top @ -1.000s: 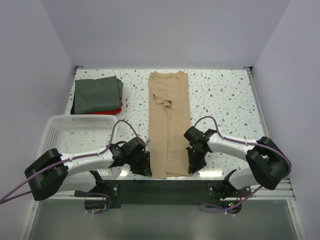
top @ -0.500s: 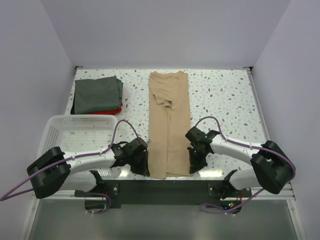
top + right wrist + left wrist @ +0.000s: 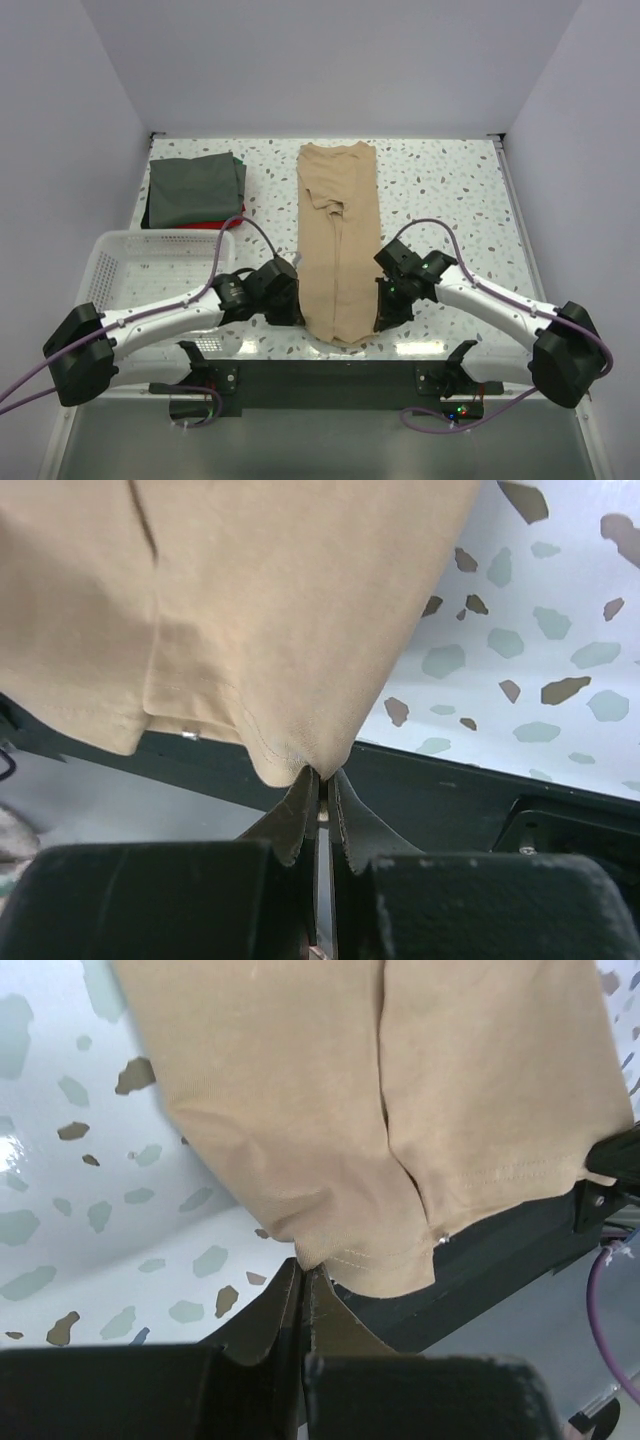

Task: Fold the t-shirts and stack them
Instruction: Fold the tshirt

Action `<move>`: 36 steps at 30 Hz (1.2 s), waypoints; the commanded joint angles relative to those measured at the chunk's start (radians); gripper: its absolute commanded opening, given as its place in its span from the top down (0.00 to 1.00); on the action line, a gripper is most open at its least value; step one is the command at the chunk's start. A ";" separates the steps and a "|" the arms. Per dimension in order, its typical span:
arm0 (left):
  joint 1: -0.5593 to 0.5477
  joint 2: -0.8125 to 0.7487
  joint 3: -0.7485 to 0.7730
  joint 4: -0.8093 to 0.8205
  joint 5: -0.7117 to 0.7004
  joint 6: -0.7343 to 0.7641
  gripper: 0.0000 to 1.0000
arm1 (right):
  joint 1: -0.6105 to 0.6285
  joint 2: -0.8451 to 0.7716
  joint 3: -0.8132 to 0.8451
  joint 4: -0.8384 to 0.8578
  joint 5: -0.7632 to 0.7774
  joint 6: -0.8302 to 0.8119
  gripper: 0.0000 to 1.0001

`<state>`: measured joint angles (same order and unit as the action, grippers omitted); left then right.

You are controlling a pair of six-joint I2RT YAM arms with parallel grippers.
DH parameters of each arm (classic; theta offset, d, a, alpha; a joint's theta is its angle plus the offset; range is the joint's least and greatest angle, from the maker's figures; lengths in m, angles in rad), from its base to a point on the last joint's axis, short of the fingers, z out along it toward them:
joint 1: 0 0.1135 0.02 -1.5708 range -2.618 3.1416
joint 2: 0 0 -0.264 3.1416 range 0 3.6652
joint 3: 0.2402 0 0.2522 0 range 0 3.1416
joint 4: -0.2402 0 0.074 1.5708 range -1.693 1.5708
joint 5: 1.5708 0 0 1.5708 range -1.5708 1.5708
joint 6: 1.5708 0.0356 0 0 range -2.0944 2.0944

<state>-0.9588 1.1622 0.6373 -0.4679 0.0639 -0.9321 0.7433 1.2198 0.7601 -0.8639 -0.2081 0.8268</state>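
Tan t-shirt (image 3: pixel 338 240) held at its near hem by the left gripper (image 3: pixel 303 1285) and the right gripper (image 3: pixel 322 780).
Folded into a long, plain strip, it lies on the speckled table (image 3: pixel 440 190) to the right of the white mesh basket (image 3: pixel 105 262); each gripper's fingers are closed on one hem corner. Beyond the basket, a folded dark grey-green t-shirt (image 3: pixel 195 188) rests on a red t-shirt (image 3: pixel 228 224).

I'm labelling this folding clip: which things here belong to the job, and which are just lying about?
Job: tan cloth t-shirt, near corners pinched by left tool and right tool; folded dark grey-green t-shirt; red t-shirt edge under it.
Lying about: white plastic mesh basket.
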 commanded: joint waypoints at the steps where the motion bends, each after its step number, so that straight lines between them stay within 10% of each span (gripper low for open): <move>1: 0.003 -0.018 0.058 -0.028 -0.093 -0.002 1.00 | 0.002 0.000 0.074 -0.030 0.058 0.043 1.00; 36: 0.485 0.533 0.504 0.167 0.137 0.389 1.00 | -0.257 0.532 0.654 0.006 0.243 -0.192 1.00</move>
<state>-0.5045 1.6444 1.0496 -0.3553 0.1482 -0.6060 0.5083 1.7199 1.3331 -0.8761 0.0174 0.6910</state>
